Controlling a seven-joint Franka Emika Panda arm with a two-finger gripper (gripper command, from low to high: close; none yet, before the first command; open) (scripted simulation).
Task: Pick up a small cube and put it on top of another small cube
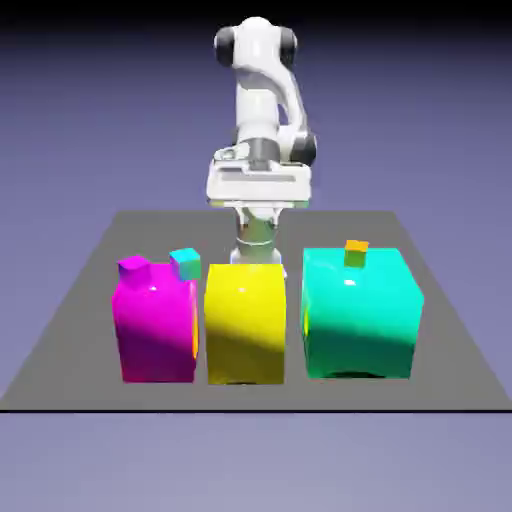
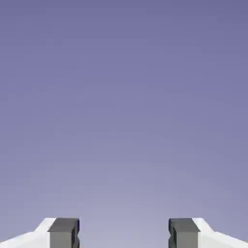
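The tiny cyan-faced cube [image 1: 185, 264] sits at the left of the desk [image 1: 250, 397], at the top of the big magenta block [image 1: 158, 330], right of the tiny magenta cube [image 1: 134, 270]. It looks turned slightly askew, showing no longer axis. The fingers [image 2: 124, 233] are spread apart, holding nothing.

Plain blue-violet backdrop fills the frame, darker toward the top edge and paler toward the bottom. Two-finger gripper with white fingers and blocky dark-grey tips [image 2: 124, 233] noted at the bottom edge, one tip left of the middle, one right. Tips stand well apart, jaws open. Only backdrop is visible between them.
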